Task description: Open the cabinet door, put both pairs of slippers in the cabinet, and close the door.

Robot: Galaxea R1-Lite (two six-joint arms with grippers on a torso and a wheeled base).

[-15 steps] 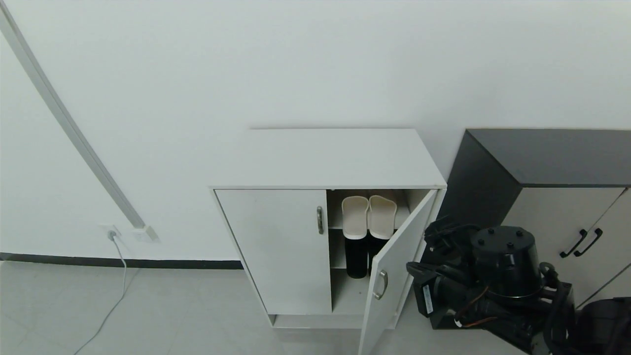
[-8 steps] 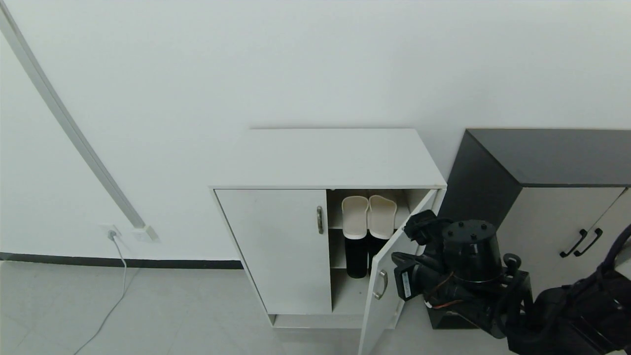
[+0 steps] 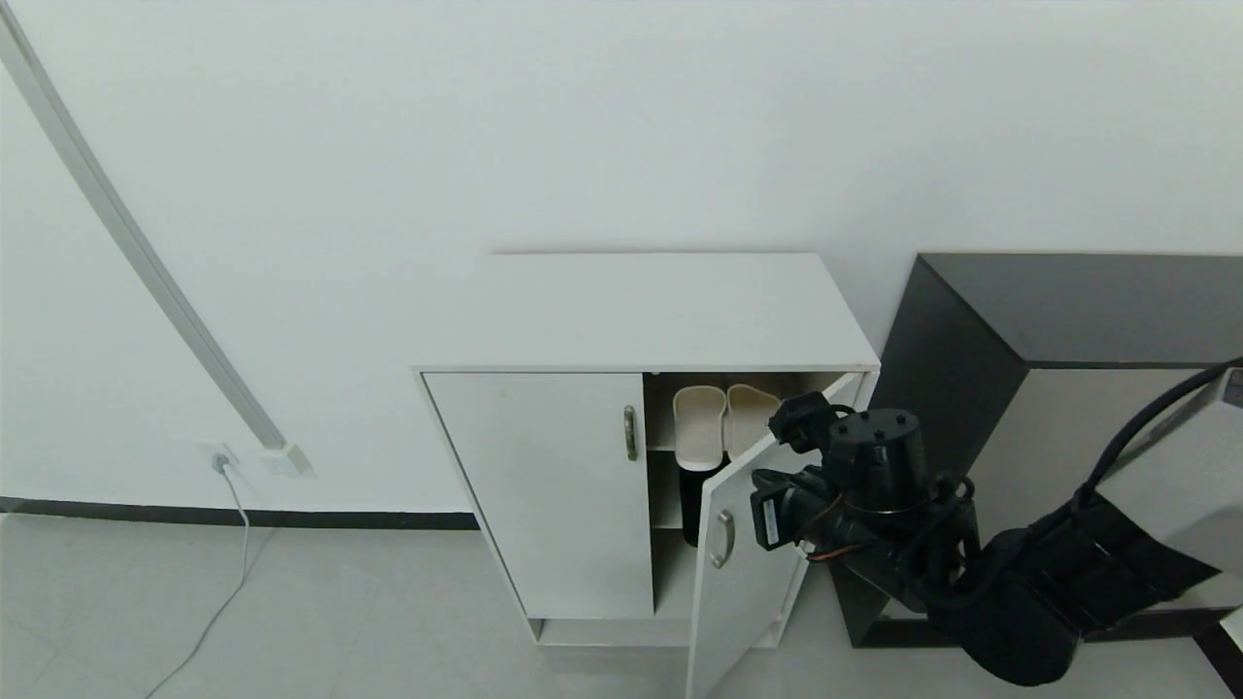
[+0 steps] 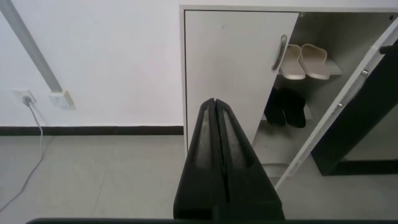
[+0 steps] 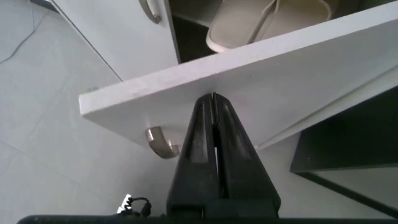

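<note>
Closing step in hand, by my read. Both pairs are already inside the cabinet [image 3: 660,311] at centre frame of the head view: cream slippers [image 3: 701,427] on the upper shelf, black slippers [image 4: 286,107] on the shelf below. Left door [image 3: 544,485] is shut. Right door [image 3: 743,573] stands partly open, swung out toward the lower centre of the frame. Right gripper [image 5: 214,98] has its fingers pressed together, holding nothing, tips touching the door's outer face just above the handle [image 5: 163,142]. Left gripper [image 4: 214,109] is also pressed together and empty, well back from the cabinet, pointing at the left door. The next move calls for a steady push along the door's arc toward the frame, with the tips kept flat on the panel so they don't slide off its free edge. I'd also watch the cream toes near the shelf front.
</note>
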